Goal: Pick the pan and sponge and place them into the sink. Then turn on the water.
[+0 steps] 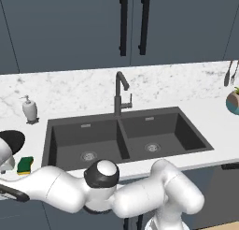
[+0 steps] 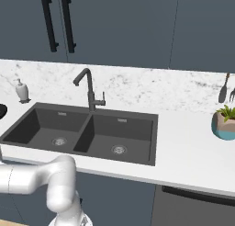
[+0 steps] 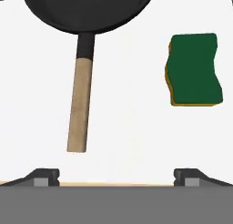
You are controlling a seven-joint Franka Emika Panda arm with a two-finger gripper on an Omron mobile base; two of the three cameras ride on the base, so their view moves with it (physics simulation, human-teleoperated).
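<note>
In your hand view the pan lies ahead of the claw, its black bowl cut off by the top edge and its light wooden handle pointing back toward the left fingertip, the handle's end stopping short of it. The sponge, green face up over a yellow layer, lies off to the right of the handle, apart from it and ahead of the right fingertip. Both rest on the white counter. From the left base view you see the same sponge at the counter's front edge, left of the dark double-basin sink, with the pan's black rim just behind it at the frame edge. Room notes — marbled white backsplash, dark hooked faucet behind the divider between basins, white soap dispenser at the back left, a potted plant in a teal pot far right, dark cabinet doors with black bar handles above. Claw state — fingers spread fully wide, holding nothing and touching nothing.
</note>
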